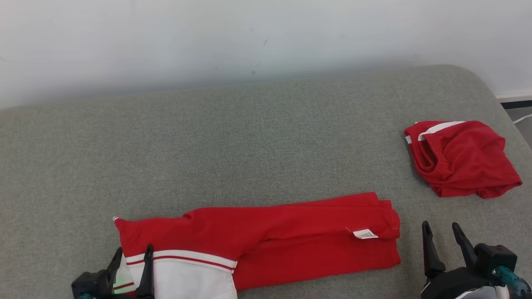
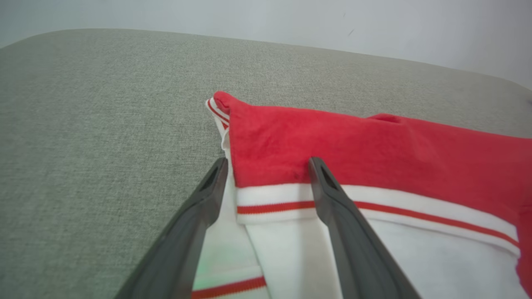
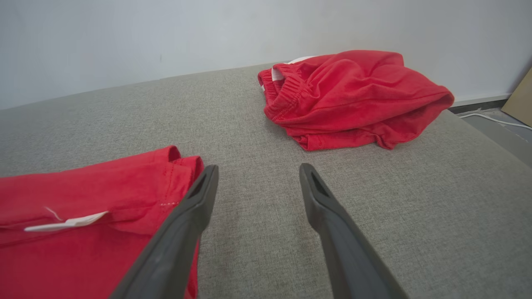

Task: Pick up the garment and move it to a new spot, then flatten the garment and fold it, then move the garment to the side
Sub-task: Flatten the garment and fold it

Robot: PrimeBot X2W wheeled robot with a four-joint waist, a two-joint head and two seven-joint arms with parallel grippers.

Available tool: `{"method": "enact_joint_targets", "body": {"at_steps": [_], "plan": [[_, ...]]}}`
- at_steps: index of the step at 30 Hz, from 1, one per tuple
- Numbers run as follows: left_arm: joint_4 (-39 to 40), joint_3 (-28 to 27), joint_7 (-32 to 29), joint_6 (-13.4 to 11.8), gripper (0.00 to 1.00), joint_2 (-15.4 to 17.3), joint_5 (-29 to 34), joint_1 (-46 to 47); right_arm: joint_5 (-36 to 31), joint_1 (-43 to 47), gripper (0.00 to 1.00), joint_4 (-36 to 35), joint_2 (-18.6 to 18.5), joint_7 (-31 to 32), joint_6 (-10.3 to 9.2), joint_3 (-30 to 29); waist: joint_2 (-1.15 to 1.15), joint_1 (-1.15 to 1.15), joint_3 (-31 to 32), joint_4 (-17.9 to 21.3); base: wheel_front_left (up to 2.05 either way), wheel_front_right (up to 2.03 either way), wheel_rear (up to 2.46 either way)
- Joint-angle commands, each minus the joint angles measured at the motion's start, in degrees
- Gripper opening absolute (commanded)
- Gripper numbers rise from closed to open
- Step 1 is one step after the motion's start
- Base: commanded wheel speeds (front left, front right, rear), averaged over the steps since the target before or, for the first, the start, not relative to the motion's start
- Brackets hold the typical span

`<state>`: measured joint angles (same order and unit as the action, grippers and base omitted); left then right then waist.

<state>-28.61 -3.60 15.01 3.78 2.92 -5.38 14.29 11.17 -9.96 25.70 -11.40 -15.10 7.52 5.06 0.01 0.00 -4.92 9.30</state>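
left hand (image 2: 268,162): I see both dark fingers (image 2: 183,249) spread wide, clamping nothing | garment (image 2: 374,145): red cloth above a white band with a thin red stripe, its corner lying between my fingers, one finger across the band | under it: grey padded surface (image 2: 83,124) | behind: pale wall (image 2: 266,16)

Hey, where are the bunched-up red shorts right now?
In the head view the red shorts lie bunched at the far right of the grey cushion, beyond the open right gripper and apart from the folded red-and-white garment near the front.
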Motion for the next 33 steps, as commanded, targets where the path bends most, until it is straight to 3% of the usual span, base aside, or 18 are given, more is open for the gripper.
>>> {"method": "enact_joint_targets", "body": {"at_steps": [1,9,21,33], "plan": [[0.5,-0.3,0.2,0.4,1.00,0.1,0.1,0.3,0.6,0.2,1.00,0.3,-0.1,0.0,-0.07,-0.2,-0.01,0.00,-0.2,0.1,0.00,0.00,0.00],[0.9,0.0,0.2,0.7,1.00,0.0,-0.4,0.3,0.5,-0.1,1.00,0.7,0.3,0.0,-0.06,-0.3,-0.01,0.00,-0.5,0.1,0.00,0.00,0.00],[-2.0,-2.4,0.2,-1.0,1.00,0.0,-1.2,-0.2,0.5,-0.4,1.00,1.4,0.3,0.0,-0.07,-0.1,-0.01,0.00,-0.9,-0.4,0.00,0.00,0.00],[-12.8,-2.2,0.0,2.4,1.00,0.0,-5.7,4.3,0.9,-0.9,1.00,1.7,0.3,0.0,-0.06,0.1,-0.01,0.00,-2.0,-0.1,0.00,0.00,0.00]]}}
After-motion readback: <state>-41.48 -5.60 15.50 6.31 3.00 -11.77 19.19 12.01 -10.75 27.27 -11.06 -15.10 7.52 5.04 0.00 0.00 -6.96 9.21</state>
